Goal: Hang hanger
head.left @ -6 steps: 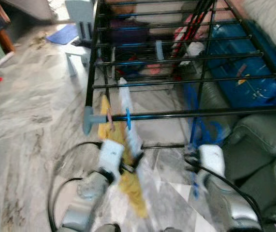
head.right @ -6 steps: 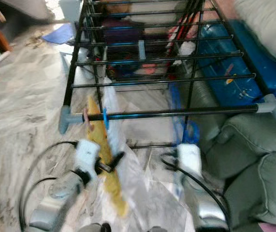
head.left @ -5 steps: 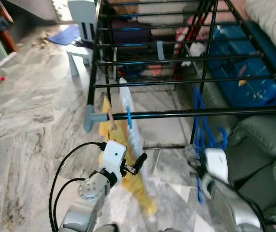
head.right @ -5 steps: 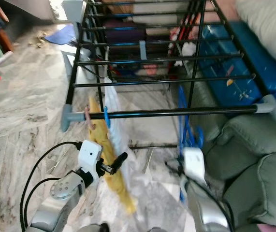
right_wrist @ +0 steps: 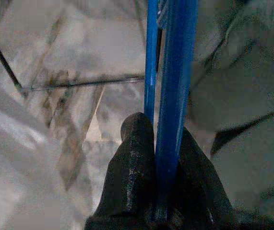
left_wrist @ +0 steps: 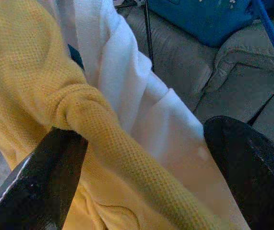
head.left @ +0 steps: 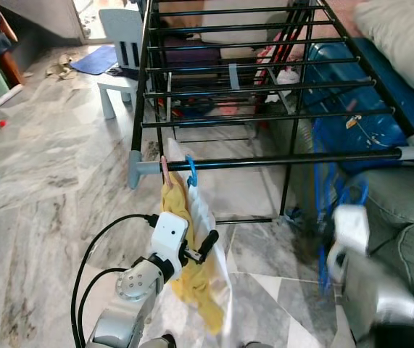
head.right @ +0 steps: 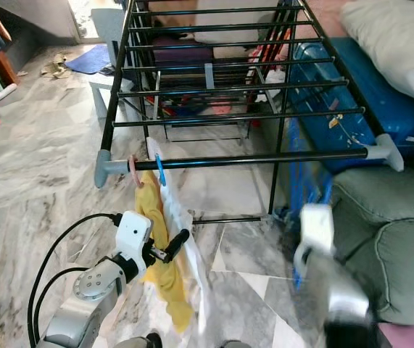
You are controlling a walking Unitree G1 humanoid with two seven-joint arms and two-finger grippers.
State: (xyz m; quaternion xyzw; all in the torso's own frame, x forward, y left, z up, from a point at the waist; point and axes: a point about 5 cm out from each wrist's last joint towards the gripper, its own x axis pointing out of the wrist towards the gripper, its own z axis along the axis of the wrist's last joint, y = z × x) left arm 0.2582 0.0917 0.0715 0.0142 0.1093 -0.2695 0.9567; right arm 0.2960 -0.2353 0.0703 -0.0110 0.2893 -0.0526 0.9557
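A black drying rack (head.left: 265,87) stands over marble floor (head.left: 47,181); yellow cloth (head.left: 185,275) and white cloth (left_wrist: 141,96) hang from its front bar. The right gripper (right_wrist: 157,163) clamps the blue hanger (right_wrist: 170,86) below that bar. The left gripper (left_wrist: 141,167) gapes around the cloths.

The blue hanger (right_wrist: 171,96) is a thin plastic one, and it sits pinched between the two black fingers of the right gripper (right_wrist: 157,158), clamped tight on its bars. In the head views it shows as a blurred blue streak (head.left: 324,217) on the near right, running roughly upright below the front rail of the black drying rack (head.left: 279,159), just left of the grey sofa, not hooked on any rail.
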